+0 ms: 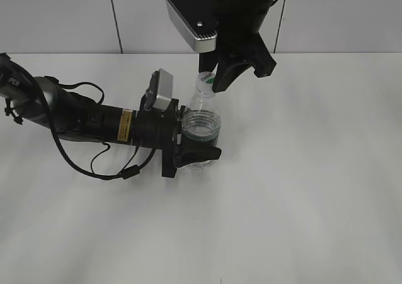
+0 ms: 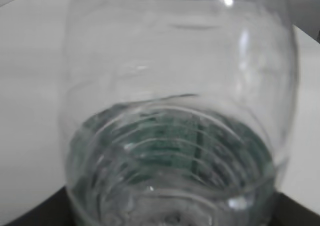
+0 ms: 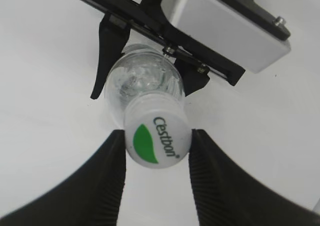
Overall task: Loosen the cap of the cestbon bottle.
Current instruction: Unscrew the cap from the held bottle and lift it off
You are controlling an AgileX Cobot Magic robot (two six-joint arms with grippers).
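Note:
The cestbon bottle [image 1: 201,124], clear and partly filled with water, stands upright on the white table. My left gripper [image 1: 200,147] reaches in from the left and is shut on its body. In the left wrist view the bottle [image 2: 175,111] fills the frame. The white cap [image 1: 205,80] with a green mark sits on the neck. My right gripper [image 1: 213,83] comes down from above. In the right wrist view its two fingers [image 3: 157,136] press on both sides of the cap [image 3: 156,138], with the bottle [image 3: 142,81] and left gripper [image 3: 150,71] below.
The white table [image 1: 314,190] spreads around the bottle. The left arm and its looping cable [image 1: 94,164] lie across the table's left side. A grey wall [image 1: 63,14] rises behind the table's far edge.

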